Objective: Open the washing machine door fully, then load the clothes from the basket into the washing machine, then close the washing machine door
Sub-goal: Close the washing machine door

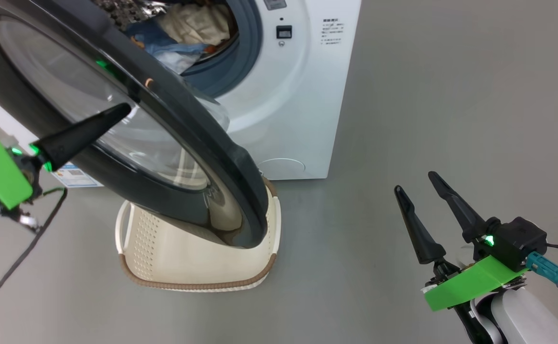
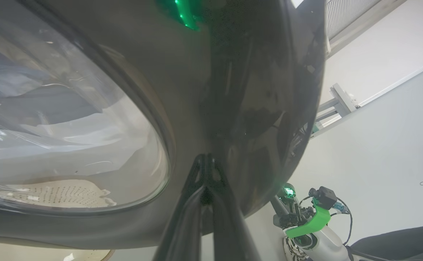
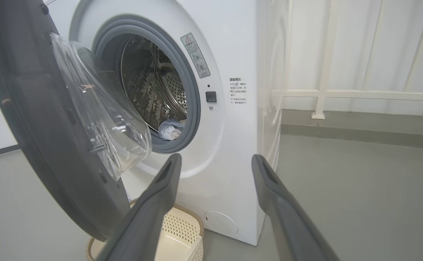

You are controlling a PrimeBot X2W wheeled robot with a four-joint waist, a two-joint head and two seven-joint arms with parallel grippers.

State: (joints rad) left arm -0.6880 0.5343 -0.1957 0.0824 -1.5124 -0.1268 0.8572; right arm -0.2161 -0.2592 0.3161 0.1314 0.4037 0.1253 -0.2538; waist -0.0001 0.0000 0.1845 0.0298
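The washing machine door stands half open, its black rim and glass bowl hanging over the basket. My left gripper is shut, and its fingertips press on the outer black rim of the door. The clothes lie inside the steel drum of the washing machine, light blue and cream fabric behind the grey gasket. The basket shows a bare inside where the door does not cover it. My right gripper is open and holds nothing, off to the right of the machine.
Bare grey floor spreads to the right of the machine. A white railing and wall stand behind it. A dark cable hangs from my left arm at the lower left.
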